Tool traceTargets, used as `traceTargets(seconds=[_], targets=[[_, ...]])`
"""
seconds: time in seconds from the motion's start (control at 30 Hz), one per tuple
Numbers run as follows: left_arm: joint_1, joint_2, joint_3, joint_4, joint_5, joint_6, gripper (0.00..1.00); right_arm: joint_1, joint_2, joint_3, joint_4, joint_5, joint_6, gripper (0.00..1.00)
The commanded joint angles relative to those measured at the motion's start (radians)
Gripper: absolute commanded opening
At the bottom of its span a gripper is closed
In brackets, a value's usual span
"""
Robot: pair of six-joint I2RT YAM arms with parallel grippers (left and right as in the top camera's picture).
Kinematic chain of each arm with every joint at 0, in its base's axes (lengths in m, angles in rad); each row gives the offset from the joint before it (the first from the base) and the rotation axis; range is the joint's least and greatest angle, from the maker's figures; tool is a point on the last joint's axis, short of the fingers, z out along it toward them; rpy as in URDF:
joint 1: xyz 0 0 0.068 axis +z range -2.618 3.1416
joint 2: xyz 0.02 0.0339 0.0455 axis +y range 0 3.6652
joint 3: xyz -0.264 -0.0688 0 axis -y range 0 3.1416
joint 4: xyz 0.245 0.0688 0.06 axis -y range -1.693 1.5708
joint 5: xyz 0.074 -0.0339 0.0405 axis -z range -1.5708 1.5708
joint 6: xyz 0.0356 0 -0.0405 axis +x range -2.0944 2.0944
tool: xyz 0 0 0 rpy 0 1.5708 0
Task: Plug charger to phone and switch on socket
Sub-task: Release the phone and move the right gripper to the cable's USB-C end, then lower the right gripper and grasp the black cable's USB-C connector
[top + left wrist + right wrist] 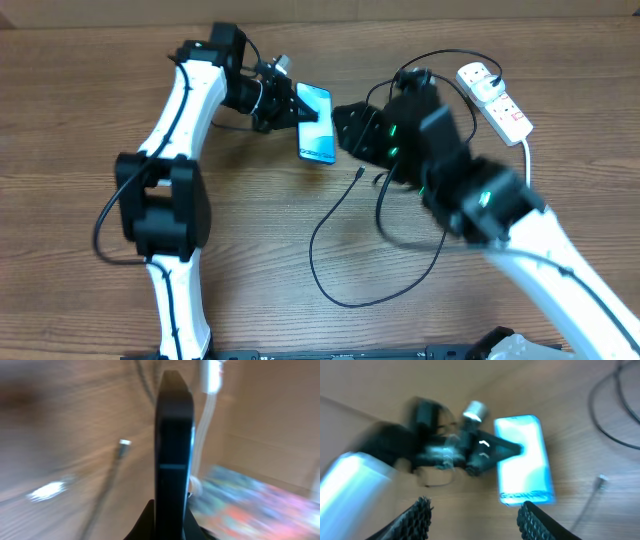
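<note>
Phone, slim, rigid, probably slick, clamped edge-on in left gripper. Right gripper wide open, empty. Limp charger looks best pinched just behind its stiff tip.

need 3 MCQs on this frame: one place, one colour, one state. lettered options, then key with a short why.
1. Colour of the phone screen?
A. red
B. light blue
C. black

2. Where is the charger's connector tip?
A. in the phone's port
B. loose on the table
C. hanging off the table

3. State of the right end effector?
A. open, empty
B. shut on the phone
C. shut on the connector tip

1 B: right wrist view shows it lit light blue.
2 B: overhead, it lies on the wood, apart from the phone.
3 A: its fingers stand apart, nothing gripped between them.
</note>
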State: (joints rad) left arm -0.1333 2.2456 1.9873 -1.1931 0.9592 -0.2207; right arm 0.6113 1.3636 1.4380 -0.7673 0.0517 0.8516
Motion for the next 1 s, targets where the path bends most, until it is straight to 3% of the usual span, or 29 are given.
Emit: traceTargets(seconds=[0.0,0.1,0.2,0.27,0.33,0.37,0.53,0.97], targets=[[-0.012,-0.266,0.024,-0.015,-0.457,0.001,0.04,-0.146,0.119,0.164,-0.171,-0.259,-0.119,0.61],[-0.014,-0.356,0.024,-0.049,-0.713,-0.117,0.04,-0.203,0.200,0.232,-0.298,-0.294,-0.132,0.79],[-0.014,-0.404,0.024,-0.092,-0.845,-0.158,0.04,-0.211,0.238,0.225,-0.289,-0.352,-0.172,0.80],[-0.014,-0.410,0.024,-0.114,-0.875,-0.161,0.04,-0.202,0.266,0.213,-0.269,-0.350,-0.172,0.63],[-0.014,-0.403,0.023,-0.134,-0.887,-0.161,0.04,-0.185,0.301,0.200,-0.269,-0.290,-0.134,0.38],[-0.014,-0.401,0.023,-0.142,-0.888,-0.161,0.04,-0.177,0.322,0.198,-0.283,-0.257,-0.090,0.35],[-0.014,-0.387,0.018,-0.165,-0.888,-0.161,0.04,-0.134,0.460,0.198,-0.360,-0.132,0.066,0.34],[-0.014,-0.387,0.017,-0.188,-0.888,-0.161,0.04,-0.083,0.735,0.198,-0.360,-0.053,0.143,0.34]])
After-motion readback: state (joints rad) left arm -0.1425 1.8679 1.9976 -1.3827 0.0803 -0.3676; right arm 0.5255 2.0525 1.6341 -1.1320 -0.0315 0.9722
